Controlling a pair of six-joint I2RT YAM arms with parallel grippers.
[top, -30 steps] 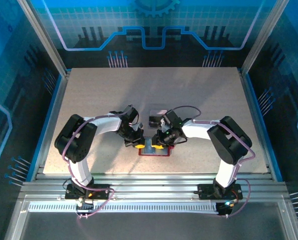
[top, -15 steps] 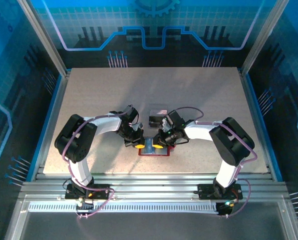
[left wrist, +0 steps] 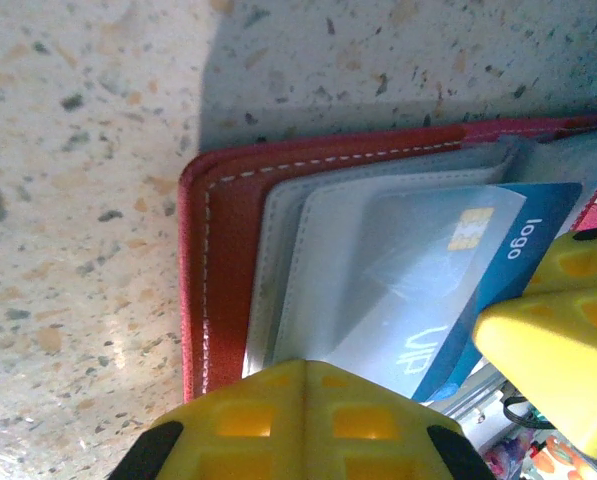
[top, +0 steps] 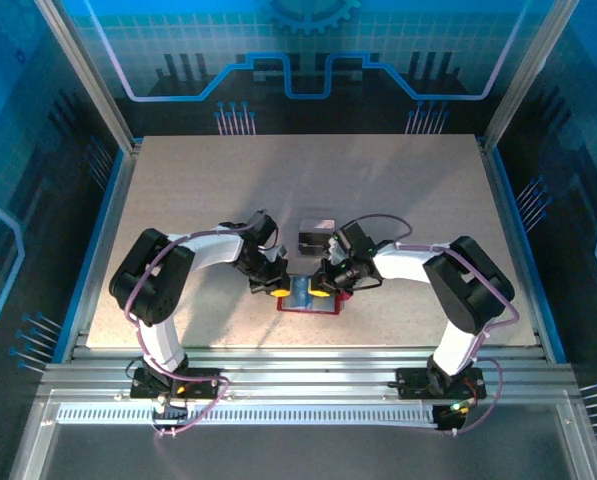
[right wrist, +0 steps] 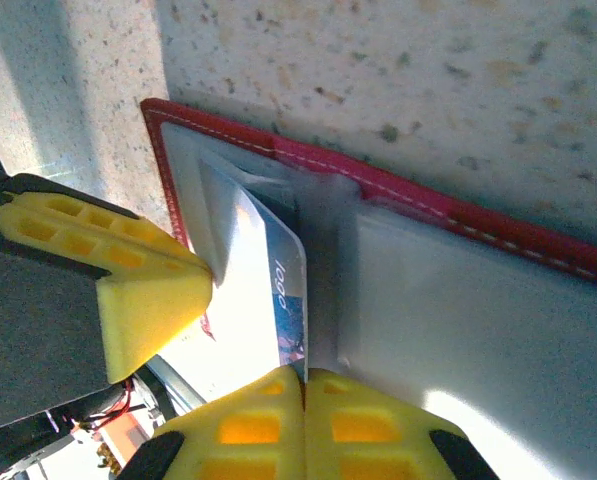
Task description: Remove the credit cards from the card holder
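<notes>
Card holder (left wrist: 193, 300): red with pale stitching along its border. It lies open and flat on the speckled tabletop (top: 398, 190), with the grey-silver inside facing up.

Sleeve (left wrist: 318, 260): a cloudy plastic pocket on the card holder's left half, set just inside the red border.

Blue card (left wrist: 498, 240): partly out of that sleeve and lying at a slant towards the card holder's fold. One end is under the cloudy plastic. On the bare end I can read a gold chip and the word "logo".

Left end effector (left wrist: 303, 385): the yellow fingers are clenched tight together and I see nothing between them. The tips are down at the sleeve's edge, on the card holder's left half.

Right end effector (right wrist: 304, 385): grasping the blue card. Its yellow fingers are pressed together on the card's exposed end, over the middle of the card holder.

The pair: they face each other across the card holder, close together with a narrow gap between them. The blue card lies in that gap.

Arms: one reaches in from each side of the card holder, elbows bent outward.

Small box (top: 314, 235): on the tabletop just beyond the card holder's far edge and apart from it. It is too small for me to tell what it holds.
</notes>
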